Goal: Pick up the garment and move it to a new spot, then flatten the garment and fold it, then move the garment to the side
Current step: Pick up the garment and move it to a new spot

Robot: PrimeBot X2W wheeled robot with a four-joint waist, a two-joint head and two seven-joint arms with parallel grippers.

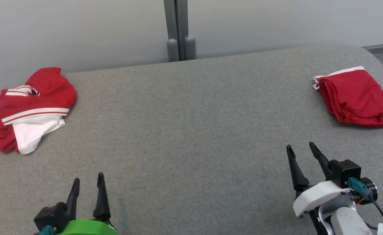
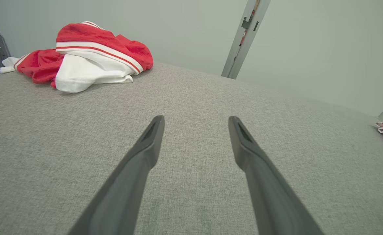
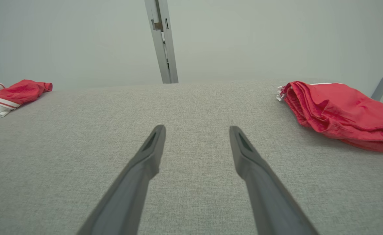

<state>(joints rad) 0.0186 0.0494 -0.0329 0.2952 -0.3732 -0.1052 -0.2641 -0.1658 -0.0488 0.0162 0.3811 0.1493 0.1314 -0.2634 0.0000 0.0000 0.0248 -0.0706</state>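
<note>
1 garment, the red shorts (image 1: 358, 98), looks already folded far right; the crumpled red-and-white shirt (image 1: 31, 107) far left awaits the gaping, empty left gripper (image 1: 88, 177) and right gripper (image 1: 300, 145).

Place: it looked like a robot test room or lab.
Surface: a wide table (image 1: 191, 130) was covered in plain grey cloth and had rounded corners.
Backdrop: bare pale wall panels (image 1: 80, 29) met at a grey metal post (image 1: 175, 19).
Props: a crumpled garment (image 1: 28, 107), red and white, lay at the left end; a folded garment (image 1: 358, 98), red, lay at the right, well apart.
Rig: a black camera (image 1: 345, 171) with a loose cable (image 1: 379, 209) sat on a white robot wrist.
</note>
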